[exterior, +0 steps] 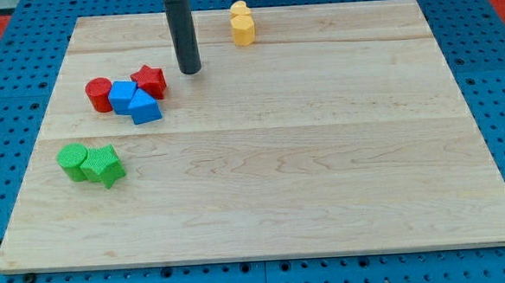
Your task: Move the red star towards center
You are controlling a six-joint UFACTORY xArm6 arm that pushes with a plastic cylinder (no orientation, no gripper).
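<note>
The red star (150, 80) lies on the wooden board (263, 184) at the upper left, touching a cluster of blocks. My tip (190, 71) stands just to the star's right and slightly above it, a small gap apart. The rod rises straight to the view's top. Next to the star are two blue blocks, a blue cube (122, 96) and a blue wedge-like block (145, 107), with a red cylinder (99, 94) at the cluster's left.
A green cylinder (72, 160) and a green star (103, 166) sit together at the board's left edge. Two yellow blocks (242, 24) stand near the top edge. Blue pegboard (9, 128) surrounds the board.
</note>
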